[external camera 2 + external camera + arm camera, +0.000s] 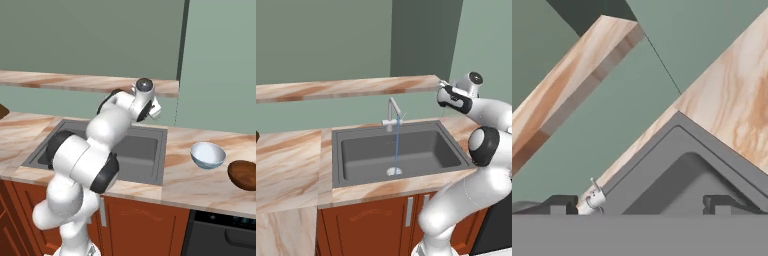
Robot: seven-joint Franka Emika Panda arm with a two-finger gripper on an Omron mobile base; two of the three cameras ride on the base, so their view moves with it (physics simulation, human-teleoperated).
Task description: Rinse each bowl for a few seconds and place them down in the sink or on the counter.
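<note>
Gripper (639, 205) wide open, holding nothing, up over the far right corner of the sink (356, 172). Water running from the faucet (392, 111) down to the drain. Pale blue bowl (207, 155) sitting on the tabletop (200, 182) right of the sink, brown bowl (243, 175) just beside it.

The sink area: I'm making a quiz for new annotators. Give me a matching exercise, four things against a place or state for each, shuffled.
Things:
1. pale blue bowl
2. faucet
3. gripper
4. brown bowl

Places or states:
A. open, holding nothing
B. at the right edge of the right base view, on the counter
C. running a thin stream into the sink
D. upright on the counter, right of the sink

Pairs: 1-D, 2-C, 3-A, 4-B
</note>
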